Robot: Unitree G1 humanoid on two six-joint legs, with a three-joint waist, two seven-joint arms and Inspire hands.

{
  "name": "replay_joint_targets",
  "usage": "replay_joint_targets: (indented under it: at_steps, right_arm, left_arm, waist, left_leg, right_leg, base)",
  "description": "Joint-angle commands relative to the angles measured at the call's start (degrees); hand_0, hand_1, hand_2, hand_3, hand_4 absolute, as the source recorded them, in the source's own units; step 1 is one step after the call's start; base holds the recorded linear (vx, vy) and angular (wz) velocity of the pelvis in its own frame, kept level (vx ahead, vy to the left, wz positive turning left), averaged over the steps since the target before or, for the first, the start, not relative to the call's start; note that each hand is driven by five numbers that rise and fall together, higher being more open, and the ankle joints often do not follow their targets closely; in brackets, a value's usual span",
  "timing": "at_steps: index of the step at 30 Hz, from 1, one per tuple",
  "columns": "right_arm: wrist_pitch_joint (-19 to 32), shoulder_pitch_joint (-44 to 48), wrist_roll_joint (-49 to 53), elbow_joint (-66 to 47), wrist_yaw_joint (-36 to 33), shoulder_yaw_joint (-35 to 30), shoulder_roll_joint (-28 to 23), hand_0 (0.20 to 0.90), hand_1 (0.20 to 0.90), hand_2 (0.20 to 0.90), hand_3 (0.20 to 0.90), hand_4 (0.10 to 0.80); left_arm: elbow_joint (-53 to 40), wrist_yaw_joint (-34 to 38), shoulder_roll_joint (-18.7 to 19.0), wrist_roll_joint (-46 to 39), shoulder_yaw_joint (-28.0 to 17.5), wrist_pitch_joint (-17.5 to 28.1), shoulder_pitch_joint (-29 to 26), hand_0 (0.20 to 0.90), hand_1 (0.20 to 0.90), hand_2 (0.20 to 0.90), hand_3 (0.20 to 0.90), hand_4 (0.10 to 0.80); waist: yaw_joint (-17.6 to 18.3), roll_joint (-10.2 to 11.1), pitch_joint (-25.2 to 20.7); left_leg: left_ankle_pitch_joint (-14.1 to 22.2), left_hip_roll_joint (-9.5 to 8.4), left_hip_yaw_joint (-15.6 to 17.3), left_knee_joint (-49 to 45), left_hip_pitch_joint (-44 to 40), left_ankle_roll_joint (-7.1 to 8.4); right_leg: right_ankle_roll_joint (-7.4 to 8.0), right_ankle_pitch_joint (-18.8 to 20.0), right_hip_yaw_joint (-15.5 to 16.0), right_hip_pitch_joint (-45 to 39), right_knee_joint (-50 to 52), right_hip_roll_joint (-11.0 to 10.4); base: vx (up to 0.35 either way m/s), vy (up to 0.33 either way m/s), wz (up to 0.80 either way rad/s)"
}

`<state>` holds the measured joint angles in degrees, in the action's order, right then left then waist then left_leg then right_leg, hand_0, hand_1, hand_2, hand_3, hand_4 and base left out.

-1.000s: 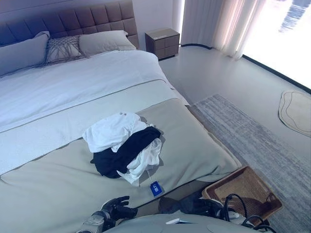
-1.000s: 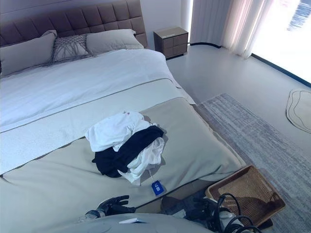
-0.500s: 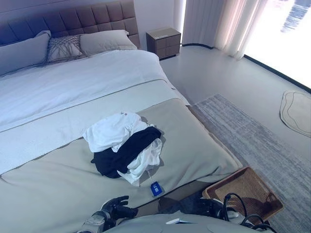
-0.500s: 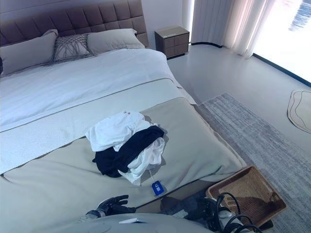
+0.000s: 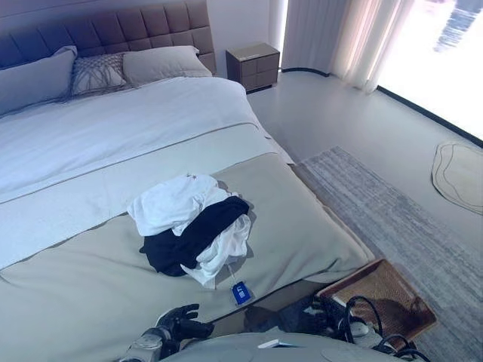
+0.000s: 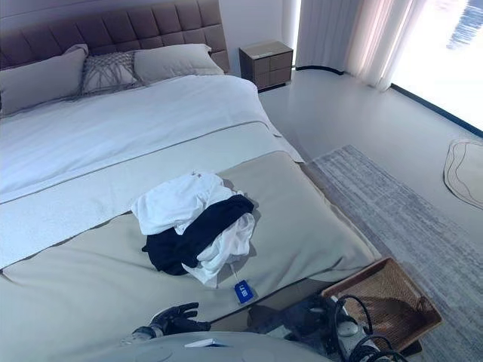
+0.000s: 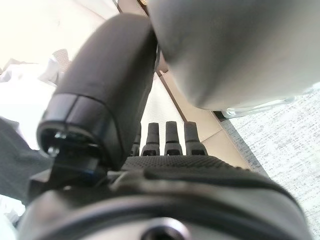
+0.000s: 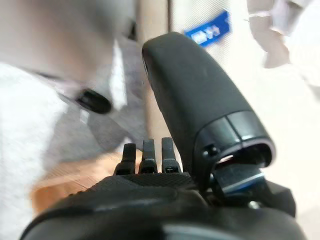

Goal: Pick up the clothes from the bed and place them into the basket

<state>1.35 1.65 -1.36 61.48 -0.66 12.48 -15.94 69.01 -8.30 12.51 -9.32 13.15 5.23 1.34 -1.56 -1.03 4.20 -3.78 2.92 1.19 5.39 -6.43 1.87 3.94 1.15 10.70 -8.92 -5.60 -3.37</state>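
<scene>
The left robot hand (image 5: 179, 326) shows only partly at the head views' bottom edge, its arm cut off there. The right robot hand (image 8: 200, 115) can be partly made out in the head views; in its wrist view its thumb hides much of the scene beyond. Past that thumb, a blue tag (image 8: 209, 32) is blurred, its print unreadable. The basket (image 6: 381, 302) is partly hidden. The black garment (image 5: 192, 240) lies half under white clothes (image 5: 170, 204). A small rug (image 5: 456, 175) is cut off.

Open bed (image 5: 90, 294) cover is lying all around the clothes (image 5: 190, 230); the basket (image 5: 385, 296) is sitting on the floor, near right, partly hidden.
</scene>
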Motion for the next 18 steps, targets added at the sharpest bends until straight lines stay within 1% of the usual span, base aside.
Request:
replay_joint_targets:
  at_steps: [1, 4, 6, 8, 10, 11, 14, 16, 18]
  right_arm:
    - [2.84, 5.90, -2.93, -11.45, -6.30, 1.87, -2.98, 0.900, 0.900, 0.900, 0.900, 0.800]
    - [1.30, 7.27, -8.69, -26.00, -7.27, 3.42, -6.38, 0.900, 0.900, 0.900, 0.900, 0.800]
    - [1.96, 8.93, -11.40, -30.34, -6.81, 4.51, -8.53, 0.900, 0.900, 0.900, 0.900, 0.800]
    - [2.44, 11.65, -13.06, -31.90, -6.95, 5.56, -10.23, 0.900, 0.900, 0.900, 0.900, 0.800]
    - [1.91, 17.51, -13.53, -30.96, -8.07, 7.48, -11.61, 0.900, 0.900, 0.900, 0.900, 0.800]
    - [1.14, 23.37, -13.02, -29.24, -9.19, 9.15, -12.43, 0.900, 0.900, 0.900, 0.900, 0.800]
    - [-0.88, 36.20, -12.26, -24.21, -11.62, 12.72, -13.57, 0.900, 0.900, 0.900, 0.900, 0.800]
    - [-1.26, 41.29, -13.13, -20.64, -12.70, 14.19, -14.03, 0.900, 0.900, 0.900, 0.900, 0.800]
    - [-0.61, 46.08, -13.82, -16.39, -14.35, 15.69, -14.66, 0.900, 0.900, 0.900, 0.900, 0.800]
  left_arm:
    - [1.87, 1.41, 1.64, 1.98, 0.86, 1.64, -1.24, 0.900, 0.900, 0.900, 0.900, 0.800]
    - [0.37, 1.97, 1.81, 1.28, -0.08, 2.21, 0.50, 0.900, 0.900, 0.900, 0.900, 0.800]
    - [-0.44, 2.18, 2.25, 0.49, -0.26, 2.21, 0.69, 0.900, 0.900, 0.900, 0.900, 0.800]
    - [-1.11, 2.18, 2.75, -0.26, 0.16, 2.21, 0.22, 0.900, 0.900, 0.900, 0.900, 0.800]
    - [-1.61, 2.22, 3.49, -1.28, 1.30, 2.17, -1.53, 0.900, 0.900, 0.900, 0.900, 0.800]
    - [-1.81, 2.40, 4.44, -2.30, 2.45, 2.66, -3.46, 0.900, 0.900, 0.900, 0.900, 0.800]
    - [-2.52, 3.46, 6.58, -4.49, 4.25, 2.66, -8.63, 0.900, 0.900, 0.900, 0.900, 0.800]
    - [-3.54, 3.99, 7.40, -5.31, 4.58, 2.46, -9.83, 0.900, 0.900, 0.900, 0.900, 0.800]
    - [-4.65, 4.04, 8.25, -6.68, 4.92, 2.69, -10.31, 0.900, 0.900, 0.900, 0.900, 0.800]
  waist:
    - [-1.72, 2.95, 1.72]
    - [-2.43, 3.47, 2.10]
    - [-3.18, 3.72, 2.83]
    - [-4.32, 4.09, 4.06]
    - [-5.91, 4.64, 6.01]
    - [-7.14, 5.28, 8.42]
    - [-9.71, 6.48, 14.16]
    - [-11.30, 6.70, 16.28]
    - [-13.19, 6.68, 18.20]
  left_leg:
    - [5.14, -4.34, -1.84, -0.39, -1.75, -3.30]
    - [4.93, -4.44, -1.94, -0.39, -1.13, -3.38]
    - [4.65, -4.63, -2.35, -0.39, -0.58, -3.63]
    - [4.65, -4.90, -2.83, -1.64, 0.82, -3.85]
    - [5.06, -5.38, -3.71, -4.63, 4.25, -4.13]
    - [5.14, -5.61, -4.49, -6.59, 7.17, -4.35]
    - [5.00, -6.32, -5.81, -10.76, 13.49, -4.85]
    - [5.00, -6.80, -6.23, -12.65, 15.98, -5.10]
    - [5.42, -7.54, -7.01, -15.46, 18.99, -5.43]
  right_leg:
    - [-2.00, -3.37, 0.67, -0.57, 4.93, 0.65]
    - [-1.84, -3.28, 0.86, 0.24, 5.35, 0.33]
    - [-1.89, -3.46, 0.85, 1.23, 6.25, 0.13]
    - [-1.94, -3.46, 1.15, 2.35, 7.14, -0.24]
    - [-2.05, -3.28, 1.75, 4.75, 8.53, -0.79]
    - [-2.11, -2.86, 2.19, 6.79, 9.38, -1.04]
    - [-2.05, -1.54, 3.08, 11.02, 10.99, -1.36]
    - [-1.85, -0.98, 3.89, 12.33, 11.47, -1.69]
    - [-1.45, -0.75, 4.69, 13.29, 12.15, -2.36]
  base:
    - [0.079, 0.029, 0.03]
    - [0.090, 0.064, 0.06]
    - [0.102, 0.117, 0.04]
    - [0.042, 0.098, 0.13]
    - [-0.057, 0.066, 0.24]
    - [-0.190, -0.014, 0.26]
    - [-0.211, -0.062, 0.47]
    - [-0.038, -0.013, 0.41]
    - [0.051, 0.022, 0.29]
